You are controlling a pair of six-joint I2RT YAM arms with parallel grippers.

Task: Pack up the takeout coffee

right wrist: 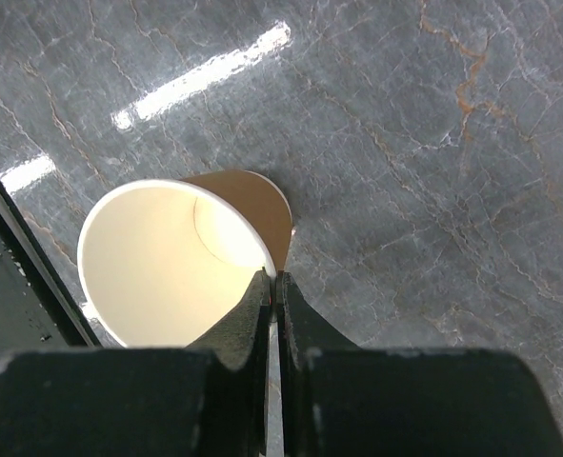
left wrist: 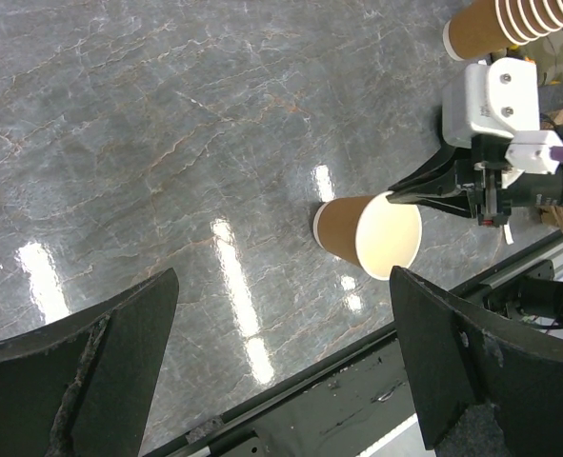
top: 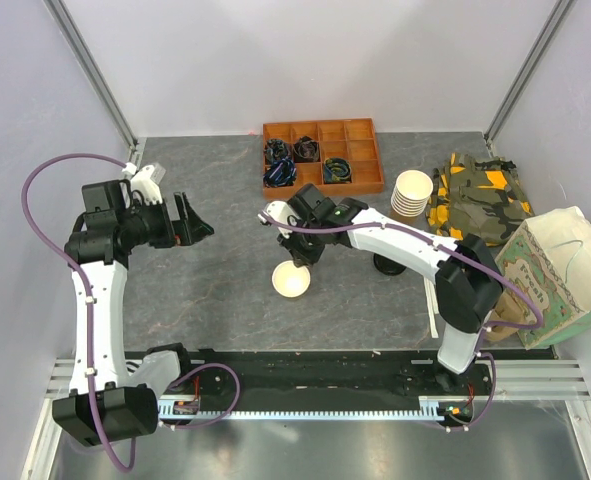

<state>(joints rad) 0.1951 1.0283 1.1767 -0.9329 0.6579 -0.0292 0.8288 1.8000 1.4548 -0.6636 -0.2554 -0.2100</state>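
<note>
Tan paper cup (right wrist: 157,257), one, rim pinched by right end effector (right wrist: 273,278); left end effector (left wrist: 283,271) gaping.

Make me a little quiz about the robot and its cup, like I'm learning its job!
1. True or false: the paper cup has a lid on it.
2. Pick one. Which gripper has its fingers wide apart with nothing between them? A: the left gripper. B: the right gripper.
3. Short answer: how many grippers are touching the paper cup?

Key: 1. False, the cup is open at the top. 2. A. 3. One, the right gripper pinches its rim.
</note>
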